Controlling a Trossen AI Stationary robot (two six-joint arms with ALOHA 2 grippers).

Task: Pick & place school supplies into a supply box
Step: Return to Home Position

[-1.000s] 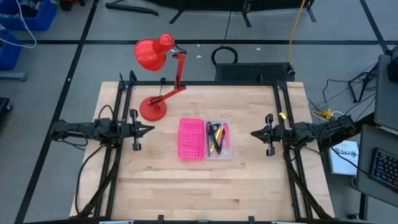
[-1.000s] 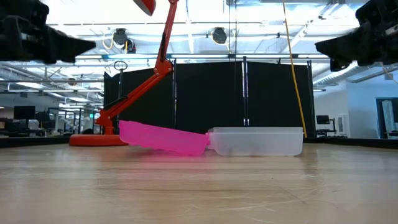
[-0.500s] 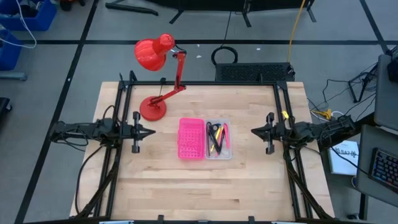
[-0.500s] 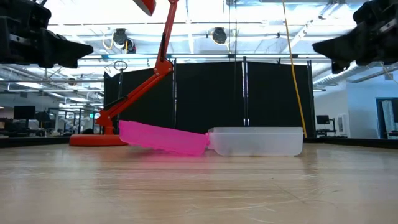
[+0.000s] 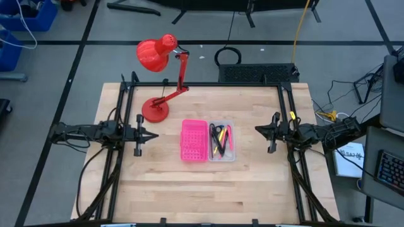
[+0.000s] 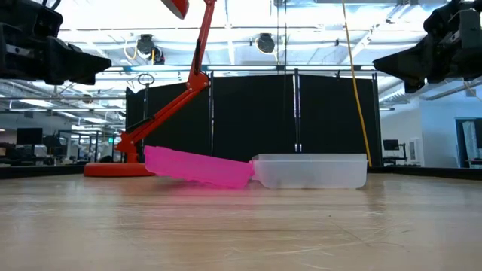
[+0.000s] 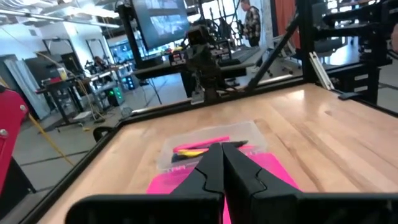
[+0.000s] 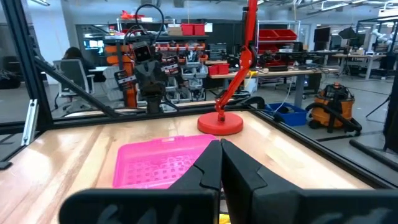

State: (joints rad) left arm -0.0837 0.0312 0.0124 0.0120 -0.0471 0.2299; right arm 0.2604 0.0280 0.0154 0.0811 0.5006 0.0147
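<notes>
Supply box [image 5: 194, 140] centred, left hand [image 5: 153, 133] and right hand [image 5: 257, 131] flanking (both pinched together), red lamp [image 5: 155, 111] nearby

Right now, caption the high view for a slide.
Open supply box at centre, school supplies in its clear half; left gripper and right gripper shut at either side.

Table [image 5: 189, 189] w/ supply box [image 5: 196, 140]; lamp [image 5: 155, 110]
</notes>
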